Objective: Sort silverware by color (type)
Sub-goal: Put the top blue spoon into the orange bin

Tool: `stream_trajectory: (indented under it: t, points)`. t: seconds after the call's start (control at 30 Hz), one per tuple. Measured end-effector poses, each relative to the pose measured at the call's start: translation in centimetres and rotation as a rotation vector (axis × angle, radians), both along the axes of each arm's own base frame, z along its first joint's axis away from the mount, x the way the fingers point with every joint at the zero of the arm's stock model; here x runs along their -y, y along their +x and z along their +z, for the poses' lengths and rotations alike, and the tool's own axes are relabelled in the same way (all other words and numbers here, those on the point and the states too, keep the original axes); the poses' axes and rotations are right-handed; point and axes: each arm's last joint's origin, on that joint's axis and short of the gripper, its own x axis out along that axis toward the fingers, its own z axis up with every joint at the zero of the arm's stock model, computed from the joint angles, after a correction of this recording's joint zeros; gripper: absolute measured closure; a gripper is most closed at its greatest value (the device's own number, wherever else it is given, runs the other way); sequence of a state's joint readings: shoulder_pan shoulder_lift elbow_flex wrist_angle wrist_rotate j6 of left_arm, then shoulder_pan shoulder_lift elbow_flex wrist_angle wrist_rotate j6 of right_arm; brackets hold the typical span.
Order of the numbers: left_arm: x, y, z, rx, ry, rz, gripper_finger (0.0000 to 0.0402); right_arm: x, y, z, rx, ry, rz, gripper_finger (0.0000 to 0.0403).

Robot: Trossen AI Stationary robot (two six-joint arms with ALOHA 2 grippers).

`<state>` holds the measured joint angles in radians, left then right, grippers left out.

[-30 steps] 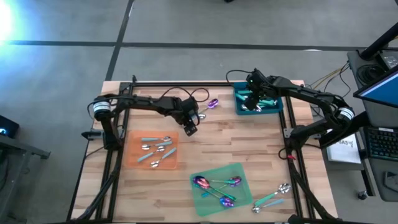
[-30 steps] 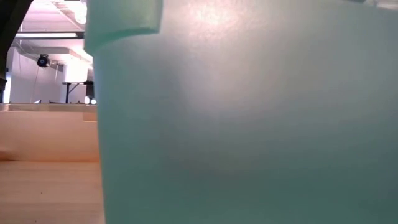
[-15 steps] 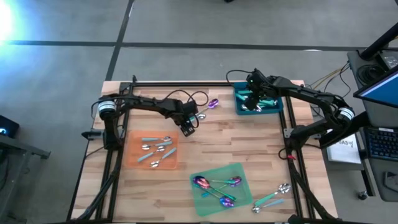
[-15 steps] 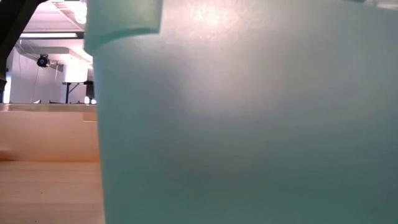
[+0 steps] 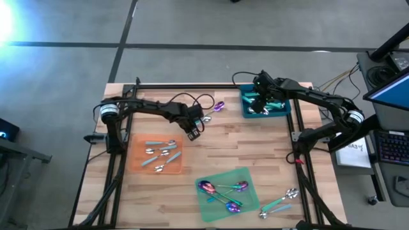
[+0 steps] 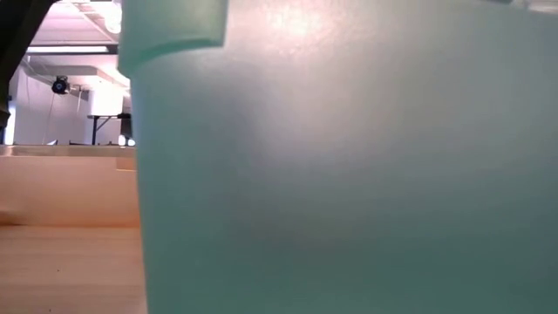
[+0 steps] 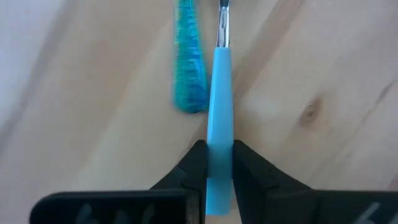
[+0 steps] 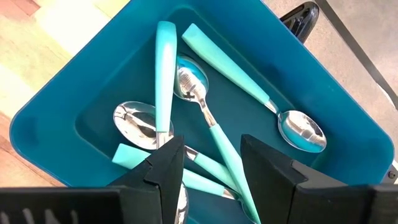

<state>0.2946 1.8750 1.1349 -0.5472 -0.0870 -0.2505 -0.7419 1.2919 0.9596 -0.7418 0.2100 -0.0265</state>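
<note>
Since a moment ago, your left gripper has slid a little toward the left and squeezed shut on the pale blue handle of a spoon lying on the table, next to a teal handle. You are at the pick-up step. Next, lift it and carry it to the mat that fits its head colour: orange mat or green mat. Your right gripper hangs with fingers partly open over the teal bin of silver spoons.

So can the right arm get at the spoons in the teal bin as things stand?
Probably yes: the right gripper hangs over the open teal bin, jaws apart, with nothing covering the silver-headed spoons inside.
</note>
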Motion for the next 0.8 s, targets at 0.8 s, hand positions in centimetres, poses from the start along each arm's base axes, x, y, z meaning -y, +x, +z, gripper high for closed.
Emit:
stream_trajectory:
  t: [0.8]
  points:
    - [12.8, -10.9, 12.6, 0.017, -0.015, -0.129, 0.0361, 0.0, 0.0, 0.0, 0.0, 0.0, 0.0, 0.0255]
